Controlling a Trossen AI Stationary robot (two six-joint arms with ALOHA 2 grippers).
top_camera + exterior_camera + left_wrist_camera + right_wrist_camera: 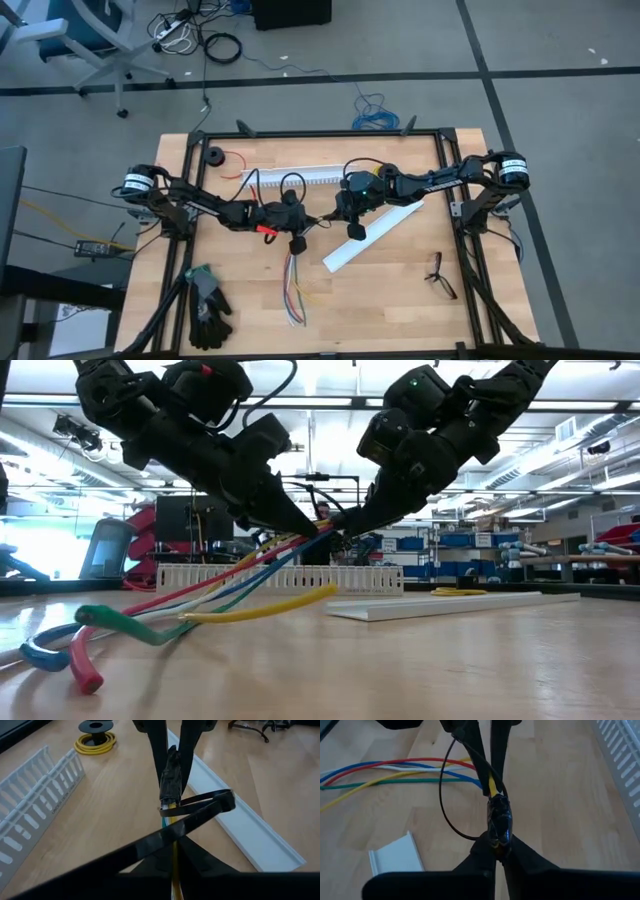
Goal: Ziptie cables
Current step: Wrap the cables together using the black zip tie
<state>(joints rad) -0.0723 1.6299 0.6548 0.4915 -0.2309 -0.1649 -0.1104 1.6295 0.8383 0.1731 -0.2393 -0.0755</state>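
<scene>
High view: both arms reach toward the middle of the wooden table [420, 300]. The left gripper [293, 217] and the right gripper [338, 216] nearly meet there. From between them the cables [294, 290] trail down over the wood and fan out at their far ends. A white slotted channel [300, 177] lies just behind the fingers, a flat white channel [375, 235] slants under the right gripper, and a black glove [208, 308] lies well apart near the table's front left.

Low view: the two grippers hang above the table with their tips close together, the left gripper [300, 520] and the right gripper [352, 525] both at the raised end of the cables [240, 575]. The wires slope from the fingertips down to the table, their free ends resting on the wood.

Left wrist view: the left gripper's fingers are closed together on the cables, and the ziptie's black strip curls into a loop around the cables [172, 812] just ahead of the tips. Beyond, the right gripper [171, 772] pinches the black-wrapped end of the bundle. A yellow wire spool [95, 739] sits far off.

Right wrist view: the right gripper [499, 845] is clamped on the dark-taped end of the cables [395, 772]. Opposite, the left gripper [487, 765] holds the cables, and the ziptie bows out beside the bundle.
</scene>
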